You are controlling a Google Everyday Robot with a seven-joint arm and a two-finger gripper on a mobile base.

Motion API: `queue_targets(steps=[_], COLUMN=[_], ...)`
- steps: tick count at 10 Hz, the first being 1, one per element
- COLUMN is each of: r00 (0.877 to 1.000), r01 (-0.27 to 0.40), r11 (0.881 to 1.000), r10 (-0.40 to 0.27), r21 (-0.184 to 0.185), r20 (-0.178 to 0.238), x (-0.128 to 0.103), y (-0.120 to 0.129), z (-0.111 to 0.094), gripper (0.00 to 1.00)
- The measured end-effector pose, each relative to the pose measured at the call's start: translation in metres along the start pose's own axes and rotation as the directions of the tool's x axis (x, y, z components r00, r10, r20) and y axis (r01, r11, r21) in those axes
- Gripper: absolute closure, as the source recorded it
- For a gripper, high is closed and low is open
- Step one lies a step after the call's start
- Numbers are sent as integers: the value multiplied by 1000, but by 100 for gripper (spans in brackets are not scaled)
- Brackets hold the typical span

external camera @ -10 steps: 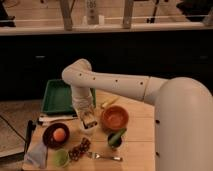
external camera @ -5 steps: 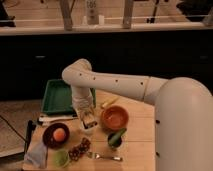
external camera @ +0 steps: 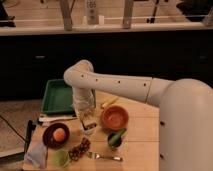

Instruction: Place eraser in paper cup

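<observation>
A pale wooden counter (external camera: 144, 149) stands before dark cabinets; on it lie one flat green tray (external camera: 56, 97), one round orange bowl (external camera: 115, 118), one dark bowl (external camera: 56, 135) holding an orange fruit, one small green cup (external camera: 61, 158), one dark cup with a green item (external camera: 116, 139) and one metal fork (external camera: 107, 156); the hand (external camera: 87, 121) hangs just over the small white paper cup (external camera: 89, 132), between the two bowls; whether it is spread or pinching, I cannot tell; the small dark eraser is hidden.
</observation>
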Motion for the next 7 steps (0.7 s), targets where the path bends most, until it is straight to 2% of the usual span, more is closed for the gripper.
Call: queue_targets(steps=[7], r00=[1000], r01=[20], r11=[1000], r10=[-20], r21=[13], r20=[6], x=[0], y=[-1], z=[6], gripper=[20])
